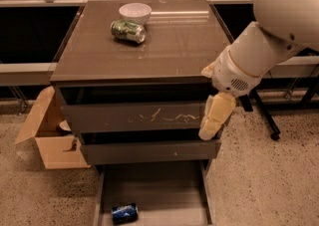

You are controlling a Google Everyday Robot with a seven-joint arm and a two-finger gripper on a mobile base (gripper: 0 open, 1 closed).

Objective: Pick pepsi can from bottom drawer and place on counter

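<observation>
The pepsi can (124,212) is dark blue and lies on its side on the floor of the open bottom drawer (159,190), near the front left. The counter (164,46) is the wide glossy top of the cabinet. My gripper (208,131) hangs down from the white arm at the cabinet's right front corner, in front of the two upper drawers. It is well above and to the right of the pepsi can and holds nothing.
A white bowl (135,12) and a green and silver can (128,30) on its side sit at the counter's back left. An open cardboard box (50,138) stands on the floor left of the cabinet. A chair base (266,120) is at the right.
</observation>
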